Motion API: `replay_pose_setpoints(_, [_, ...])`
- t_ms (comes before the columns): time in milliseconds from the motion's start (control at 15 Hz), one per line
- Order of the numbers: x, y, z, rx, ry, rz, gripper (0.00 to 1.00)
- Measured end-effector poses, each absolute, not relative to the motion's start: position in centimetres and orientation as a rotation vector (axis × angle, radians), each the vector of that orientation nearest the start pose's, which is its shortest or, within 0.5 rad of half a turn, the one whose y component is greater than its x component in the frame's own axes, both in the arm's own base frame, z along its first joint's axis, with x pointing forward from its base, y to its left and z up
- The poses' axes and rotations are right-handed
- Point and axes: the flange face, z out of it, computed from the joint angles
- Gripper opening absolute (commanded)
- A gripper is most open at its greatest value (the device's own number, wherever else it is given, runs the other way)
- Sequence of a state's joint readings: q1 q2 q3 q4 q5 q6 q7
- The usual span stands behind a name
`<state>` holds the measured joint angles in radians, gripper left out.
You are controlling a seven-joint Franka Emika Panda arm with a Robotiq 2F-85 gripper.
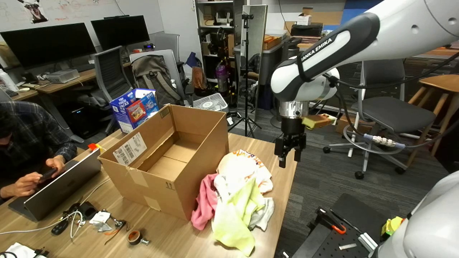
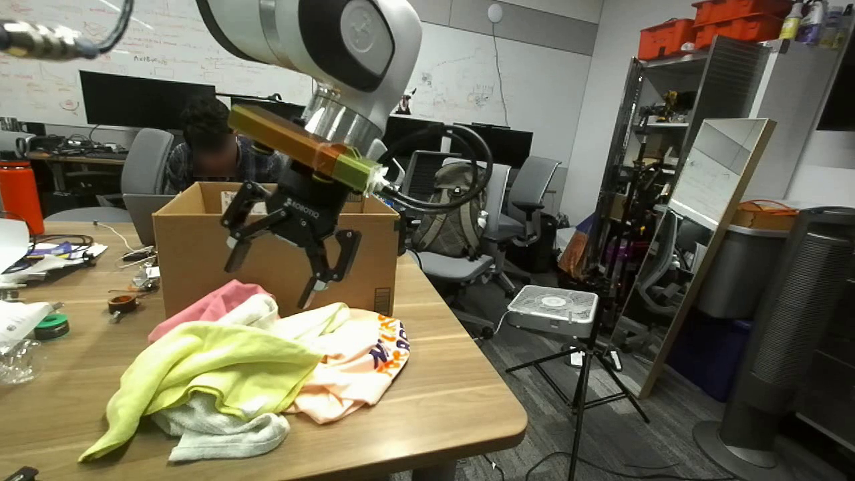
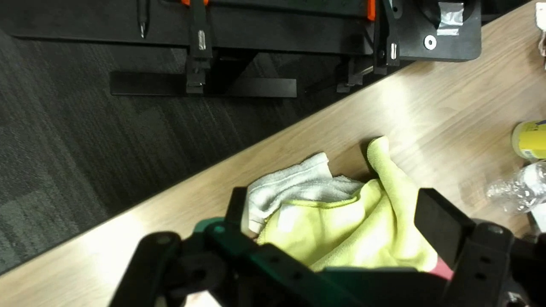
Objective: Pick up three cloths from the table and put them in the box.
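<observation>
A pile of cloths lies on the table beside the open cardboard box (image 1: 143, 190), which also shows in an exterior view (image 2: 194, 260). A yellow-green cloth (image 1: 236, 211) lies on top (image 2: 227, 361). A grey-white cloth (image 2: 220, 431) is partly under it. A pink cloth (image 1: 205, 202) lies against the box, and a pale peach cloth (image 2: 347, 377) has orange and purple lettering. My gripper (image 1: 289, 163) is open and empty above the pile's level, near the table edge. In the wrist view, the yellow-green cloth (image 3: 362, 230) and grey-white cloth (image 3: 294, 192) show between the fingers (image 3: 338, 215).
The wooden table's edge (image 2: 467, 441) runs close to the pile. A laptop (image 1: 68, 186), a tape roll (image 1: 134, 236) and small parts lie left of the box in an exterior view. A plastic bottle (image 3: 518, 187) and a yellow can (image 3: 531, 140) stand or lie on the table. A person sits behind the laptop.
</observation>
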<state>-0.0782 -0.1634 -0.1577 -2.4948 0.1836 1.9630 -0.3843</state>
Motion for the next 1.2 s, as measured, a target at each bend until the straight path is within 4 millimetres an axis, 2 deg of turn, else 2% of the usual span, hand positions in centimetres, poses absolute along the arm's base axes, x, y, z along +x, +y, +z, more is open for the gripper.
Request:
replay_pose_setpoints(600, [41.9,-6.6,27.8,-2.676,-0.363,0.142,1.0])
replay_pose_setpoints(933, [41.5,-6.1,25.4,-2.608,-0.521,0.034,1.0])
replay_pose_setpoints(1200, [40.5,-5.5,23.9,-2.577,-0.576,0.05,1.0])
